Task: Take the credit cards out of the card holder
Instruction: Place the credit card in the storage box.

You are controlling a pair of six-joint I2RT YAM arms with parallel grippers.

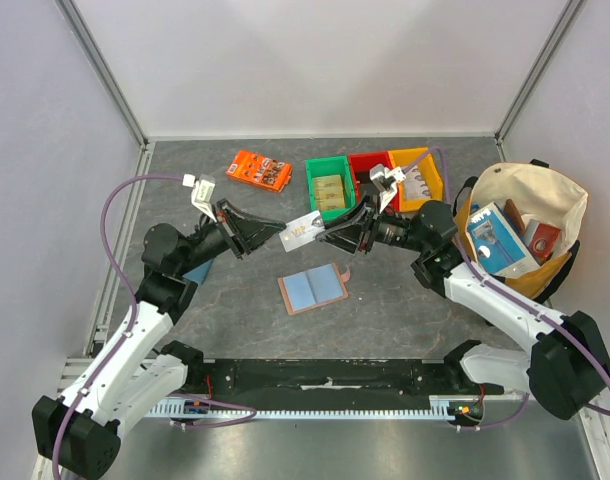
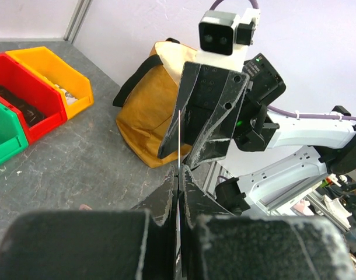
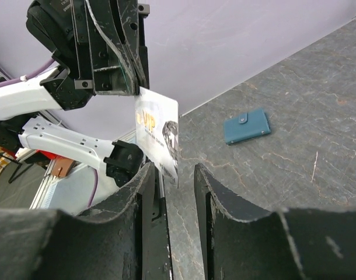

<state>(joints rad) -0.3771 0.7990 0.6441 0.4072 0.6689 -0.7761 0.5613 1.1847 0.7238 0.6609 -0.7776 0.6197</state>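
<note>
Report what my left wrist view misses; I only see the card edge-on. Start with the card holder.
Observer: The card holder lies open on the table, blue lining up.
Operator: Describe the card's face.
Observer: The card is white with VIP print.
Operator: Check the right tool.
Observer: The right tool is open; the card's free edge sits in its gap, not yet clamped.
</note>
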